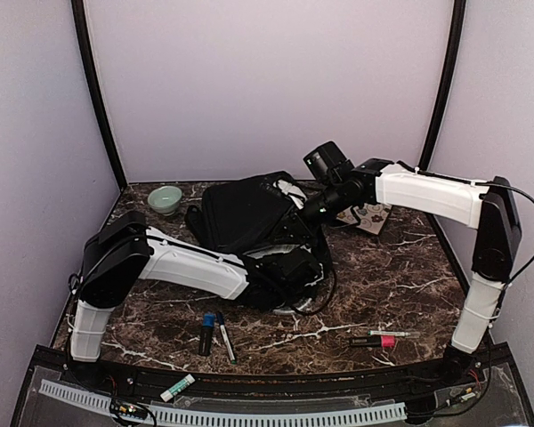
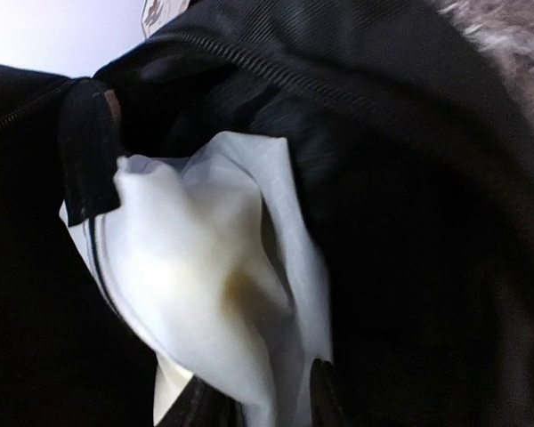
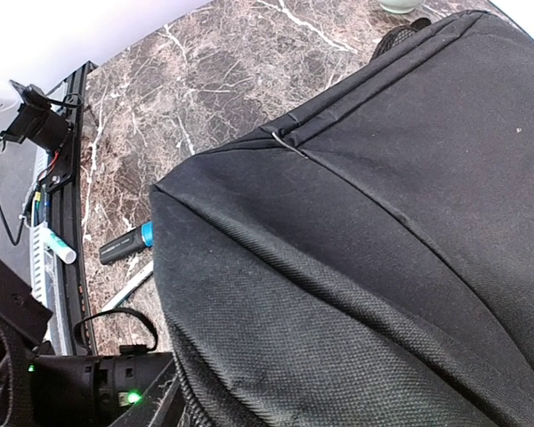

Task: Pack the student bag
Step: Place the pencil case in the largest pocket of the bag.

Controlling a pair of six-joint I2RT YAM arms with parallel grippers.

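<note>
- The left gripper (image 2: 262, 405) is letting go of the lower end of a white pouch (image 2: 205, 267) that sits in the mouth of the student bag (image 1: 240, 213).
- The right gripper (image 1: 317, 210) is at the bag's right edge; I cannot tell whether its fingers are spread or pressed together.
- The bag lies at the back middle of the marble table (image 1: 400, 285).
- A green bowl (image 1: 165, 198) sits just left of the bag.
- A blue-capped marker (image 1: 206, 331) lies toward the front.

Left tool (image 2: 260, 405) cropped at bottom edge
</note>
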